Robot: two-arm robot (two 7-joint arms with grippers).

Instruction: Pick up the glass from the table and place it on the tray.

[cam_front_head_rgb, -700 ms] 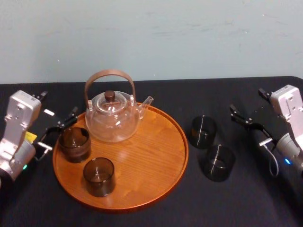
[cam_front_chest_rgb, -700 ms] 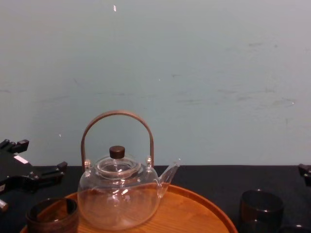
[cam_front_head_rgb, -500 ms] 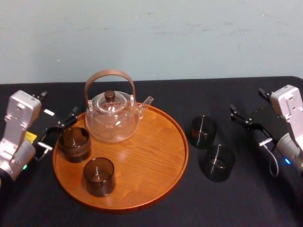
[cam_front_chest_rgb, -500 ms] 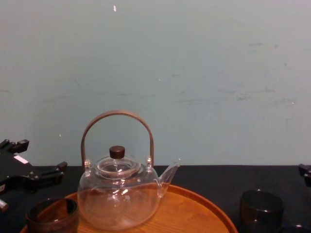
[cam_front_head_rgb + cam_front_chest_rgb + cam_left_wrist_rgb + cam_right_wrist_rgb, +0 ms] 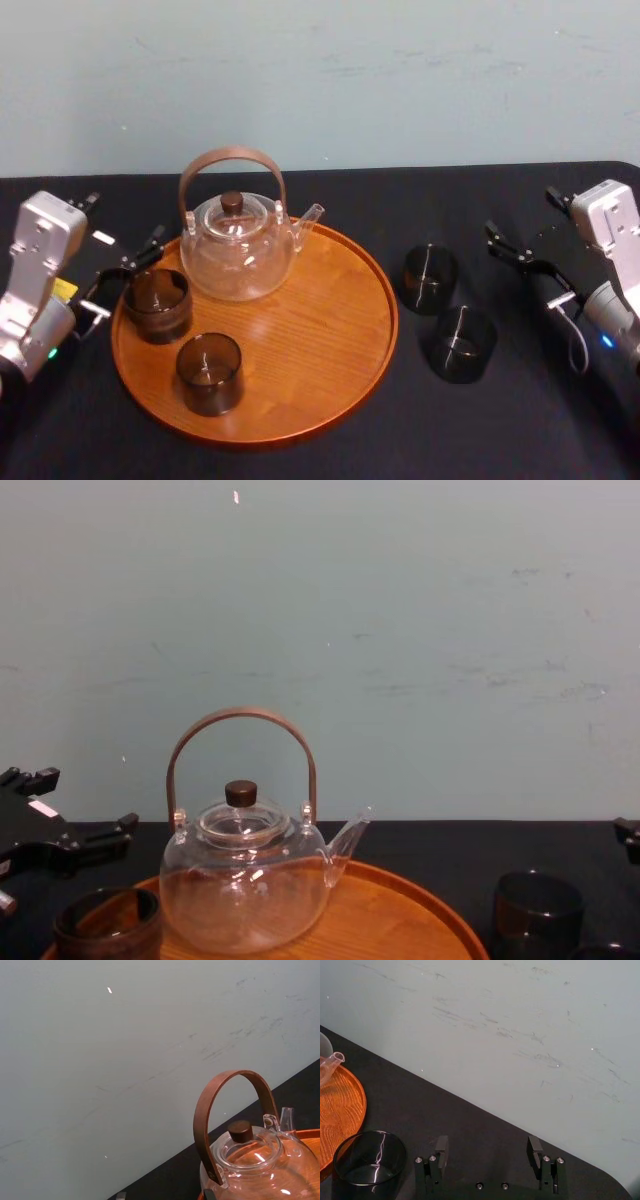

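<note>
I'm counting two glasses (image 5: pixel 157 303) on the tray (image 5: pixel 385 310), two more glasses (image 5: pixel 430 278) waiting on the table (image 5: pixel 500 430). Left gripper (image 5: pixel 125 216) and right gripper (image 5: pixel 487 1146) are hanging wide, empty.

Left gripper (image 5: pixel 78 805): fingers spread (black, far left).
Teapot (image 5: pixel 245 885): just right of it, on the tray (image 5: pixel 400 912).
Glass (image 5: pixel 105 927): just below it, on the tray.
Second glass (image 5: pixel 538 907): well right, on the table (image 5: pixel 450 838).

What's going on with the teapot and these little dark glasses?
A two-armed robot is holding still at the wooden tray. Two glasses stand on it beside the teapot; two more wait on the black table to its right. Both grippers are open and empty: the left gripper beside the tray's left edge, the right gripper just past the table glasses.
</note>
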